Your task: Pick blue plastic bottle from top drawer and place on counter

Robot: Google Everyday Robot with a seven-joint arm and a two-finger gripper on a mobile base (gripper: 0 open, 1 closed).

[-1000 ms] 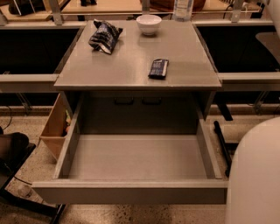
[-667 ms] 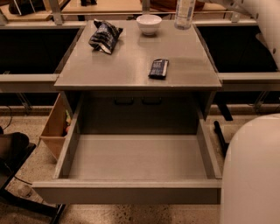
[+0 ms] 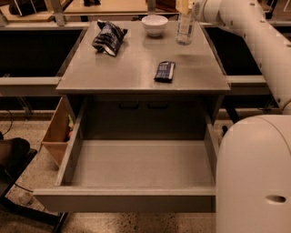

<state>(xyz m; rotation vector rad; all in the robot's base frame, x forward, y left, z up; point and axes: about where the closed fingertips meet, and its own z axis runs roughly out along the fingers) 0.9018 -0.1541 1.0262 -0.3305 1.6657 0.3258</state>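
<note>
Bottle (image 3: 185,29) lower, upright under gripper (image 3: 190,6)

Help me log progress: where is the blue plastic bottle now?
In the camera view, the blue plastic bottle is held upright just above the far right corner of the counter, right of the white bowl, with the hand at its top.

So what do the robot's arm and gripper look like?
The arm is smooth, white and thick, made of rounded tube sections, with no cables showing. A rounded white shell at the lower right has a small oval slot. The gripper sits at the top edge, above the bottle; only a pale bit shows.
</note>
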